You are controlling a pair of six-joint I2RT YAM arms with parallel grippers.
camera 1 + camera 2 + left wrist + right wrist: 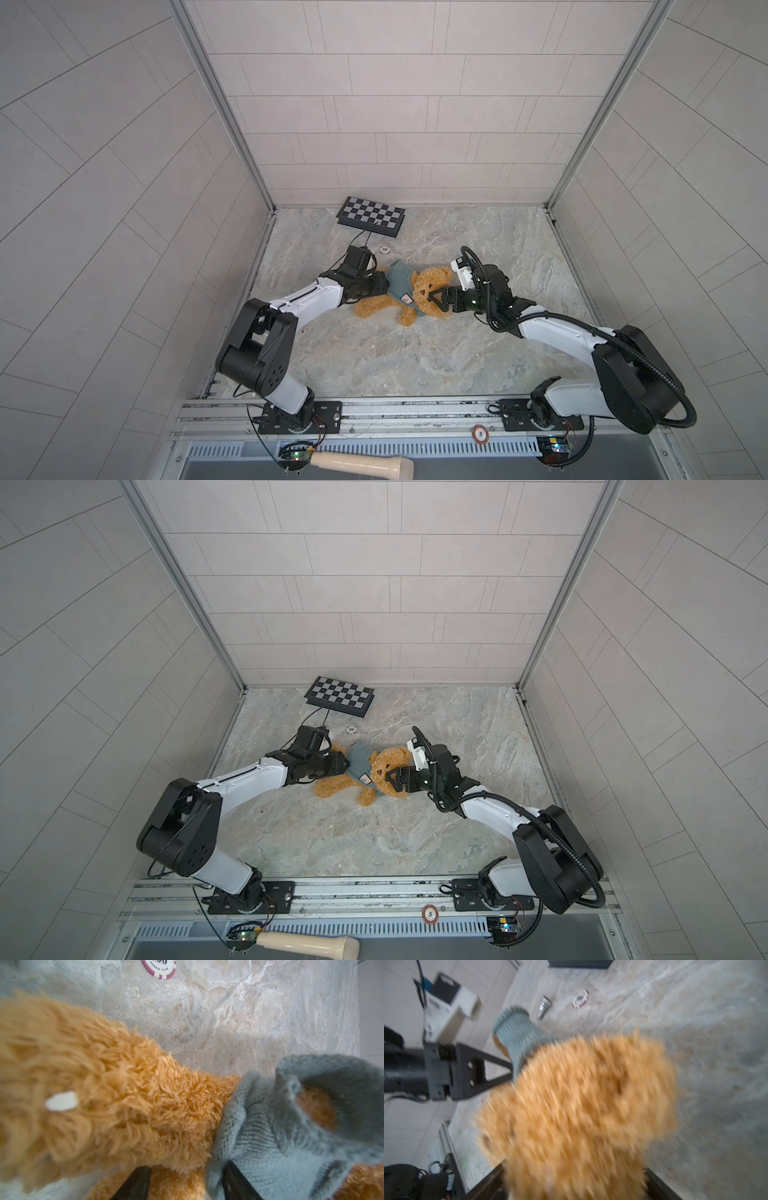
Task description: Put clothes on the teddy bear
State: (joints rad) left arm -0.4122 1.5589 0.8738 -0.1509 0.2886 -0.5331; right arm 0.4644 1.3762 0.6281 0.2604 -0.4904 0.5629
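Teddy bear [430, 279], head against right hand [433, 299]

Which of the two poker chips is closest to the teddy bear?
The pale purple-edged chip on the marble tabletop just beyond the teddy bear; the orange chip sits far off on the front rail.

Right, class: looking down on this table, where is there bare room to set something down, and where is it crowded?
Widest bare patch: marble table between teddy bear and front rail. Also free: back right, beyond the right hand. Crowded: back left, where chessboard, poker chip and left hand cluster.
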